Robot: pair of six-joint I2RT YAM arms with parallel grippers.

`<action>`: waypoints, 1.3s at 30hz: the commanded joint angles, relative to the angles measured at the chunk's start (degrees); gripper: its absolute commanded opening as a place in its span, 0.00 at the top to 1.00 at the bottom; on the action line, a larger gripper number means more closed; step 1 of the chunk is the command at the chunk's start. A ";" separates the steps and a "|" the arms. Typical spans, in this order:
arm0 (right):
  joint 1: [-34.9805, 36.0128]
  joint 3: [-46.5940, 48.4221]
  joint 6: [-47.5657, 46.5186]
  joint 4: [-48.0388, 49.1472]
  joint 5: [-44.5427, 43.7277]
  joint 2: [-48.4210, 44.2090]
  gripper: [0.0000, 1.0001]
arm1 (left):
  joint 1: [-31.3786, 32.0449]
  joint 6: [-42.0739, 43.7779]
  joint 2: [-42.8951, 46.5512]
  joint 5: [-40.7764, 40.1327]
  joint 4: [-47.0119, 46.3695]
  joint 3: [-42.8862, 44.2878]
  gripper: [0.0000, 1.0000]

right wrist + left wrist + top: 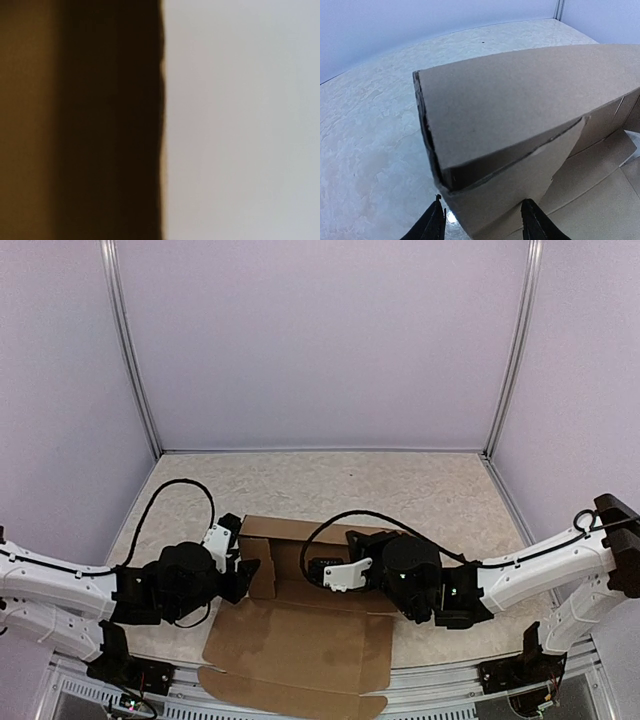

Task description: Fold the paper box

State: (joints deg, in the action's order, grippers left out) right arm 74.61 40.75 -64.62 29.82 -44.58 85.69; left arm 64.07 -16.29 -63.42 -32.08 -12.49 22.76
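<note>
Box (300, 640), plain brown unprinted cardboard, lies half-formed on counter (350, 480): rear and left walls raised, front flap flat. Left fingers (434, 226) straddle the box's left corner; grip undetermined. Right fingers (318, 570) pressed together inside the box.

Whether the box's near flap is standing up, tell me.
No: in the top view the near flap of the box lies flat on the table.

A robotics lab test cell: plain lavender wall panels (320, 340) set in aluminium posts (130, 350) close off the left, far and right sides of a speckled stone-look tabletop (400, 485). Two white-and-black robot arms (60, 585) are bolted at its near edge, with cables (180, 485) exposed.
</note>
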 commanded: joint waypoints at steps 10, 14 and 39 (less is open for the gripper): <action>1.01 0.66 9.56 -4.49 0.99 1.77 1.00 | 2.24 0.98 -8.23 -8.74 -5.76 4.74 0.52; 1.24 0.30 10.96 -4.58 1.33 1.68 1.00 | 2.17 1.55 -10.48 -9.28 -7.15 4.99 0.59; 3.05 0.12 20.21 -5.02 4.49 1.19 1.00 | 1.50 5.43 -13.65 -8.17 -13.59 4.61 1.00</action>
State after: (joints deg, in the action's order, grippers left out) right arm 75.00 41.30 -50.26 28.32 -47.86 86.06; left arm 65.12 -13.54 -76.16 -45.30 -22.61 26.52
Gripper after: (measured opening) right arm 0.005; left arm 0.022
